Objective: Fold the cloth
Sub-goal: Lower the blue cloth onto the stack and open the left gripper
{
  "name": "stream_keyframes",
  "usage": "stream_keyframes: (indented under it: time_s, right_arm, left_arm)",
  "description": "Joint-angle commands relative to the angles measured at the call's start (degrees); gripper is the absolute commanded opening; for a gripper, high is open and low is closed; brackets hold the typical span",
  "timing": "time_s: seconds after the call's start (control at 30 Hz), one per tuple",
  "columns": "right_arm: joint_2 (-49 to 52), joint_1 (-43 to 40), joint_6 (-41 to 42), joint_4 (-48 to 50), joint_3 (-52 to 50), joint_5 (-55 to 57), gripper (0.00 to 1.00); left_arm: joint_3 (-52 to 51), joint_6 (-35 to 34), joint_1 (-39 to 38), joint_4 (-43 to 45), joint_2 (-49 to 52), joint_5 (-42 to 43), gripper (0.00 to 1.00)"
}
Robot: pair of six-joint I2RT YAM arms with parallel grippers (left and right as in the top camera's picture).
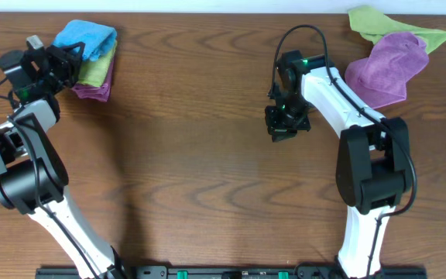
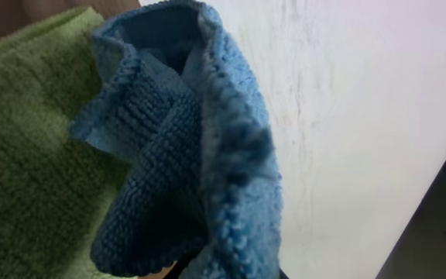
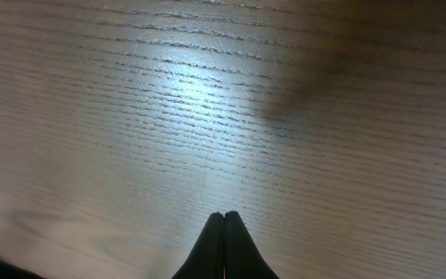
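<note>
At far left, the left gripper [image 1: 71, 57] pinches the blue cloth [image 1: 88, 36]; the right gripper [image 3: 224, 215] hangs closed, empty.

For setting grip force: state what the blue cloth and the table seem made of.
Blue cloth: likely microfibre terry with a matte finish. A fuzzy looped pile and a ribbed knit patch show. Table: wood or wood-look laminate, with fine parallel grain lines and a satin sheen where the light glares. Whether it is solid or veneer cannot be told.
</note>
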Motion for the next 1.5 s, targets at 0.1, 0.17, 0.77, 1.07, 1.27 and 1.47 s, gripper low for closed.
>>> stream_keyframes:
  time_s: [0.1, 0.17, 0.77, 1.07, 1.27, 1.47]
  right_arm:
    - [0.04, 0.57, 1.42, 0.68, 0.83, -0.44, 0.02]
    - [0.04, 0.57, 1.9, 1.01, 0.83, -0.5, 0.02]
    - [0.04, 2.56, 1.9, 1.49, 0.83, -1.51, 0.02]
    - [0.04, 2.86, 1.88, 1.27, 0.83, -3.61, 0.01]
    - [0.04, 3.48, 1.88, 0.85, 0.83, -3.63, 0.02]
    - [0.04, 4.0, 1.9, 1.31, 0.83, -3.65, 0.02]
  left_arm:
    - [0.57, 0.79, 1.49, -0.22, -0.04, 4.02, 0.06]
    - [0.57, 0.79, 1.49, -0.37, -0.04, 5.33, 0.06]
    - [0.57, 0.28, 1.51, -9.22, -0.04, 10.29, 0.95]
    - [0.57, -3.76, 2.34, -9.25, -0.37, 15.98, 0.95]
    - [0.57, -3.76, 6.21, -10.25, -0.87, 17.77, 0.95]
    - [0.57, -1.7, 9.62, -16.06, -0.87, 19.65, 0.96]
